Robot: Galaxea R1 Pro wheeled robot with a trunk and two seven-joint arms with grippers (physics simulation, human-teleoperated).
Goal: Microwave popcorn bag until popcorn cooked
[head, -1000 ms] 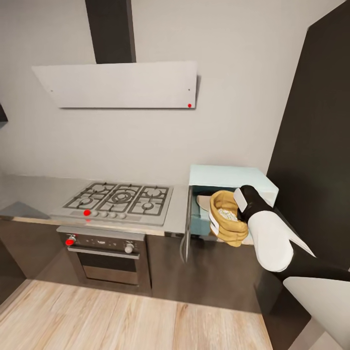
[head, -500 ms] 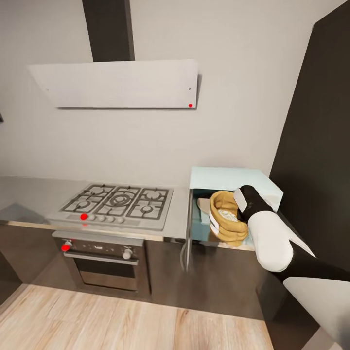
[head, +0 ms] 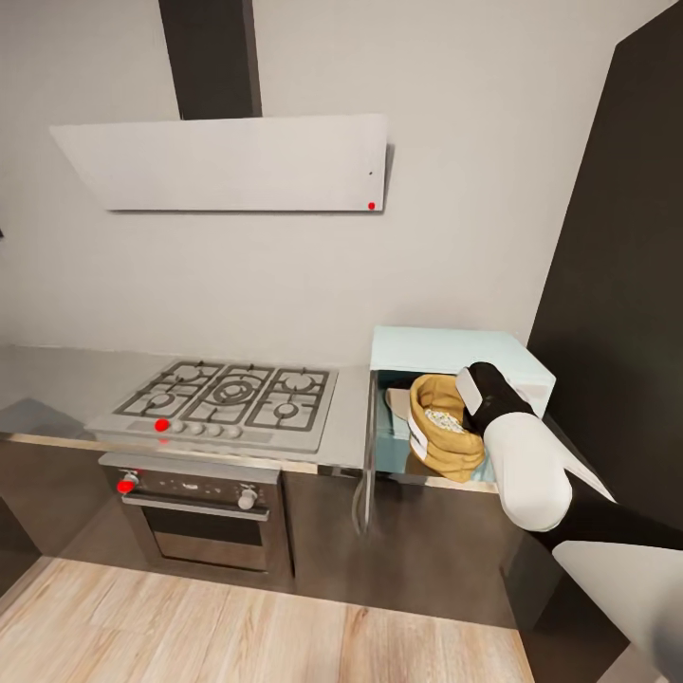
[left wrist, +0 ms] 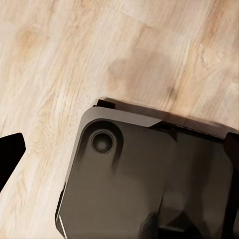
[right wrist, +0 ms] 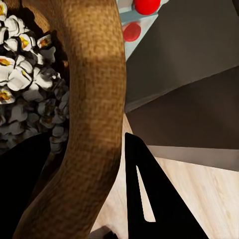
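The popcorn bag (head: 444,427) is a golden-tan, coarse-woven sack with a soft rolled rim and a white band on its near side; it sits tilted in the open front of the microwave (head: 446,353), its mouth facing up and toward the camera. The microwave is a pale mint-blue box standing on the countertop (head: 346,432), between the gas hob (head: 228,398) and a tall dark cabinet (head: 617,285); its door (head: 365,465) is swung open to the hob side and is seen edge-on. The popcorn (right wrist: 22,64) fills the bag as small whitish lumps with yellow-orange centres. The right gripper (right wrist: 117,164) is clamped on the bag rim: one dark finger (right wrist: 154,199) lies against the outer wall of the bag, the other is inside the mouth. In the left wrist view, the left gripper's state cannot be determined; a dark robot base panel (left wrist: 149,179) lies over the wooden floor (left wrist: 74,55).
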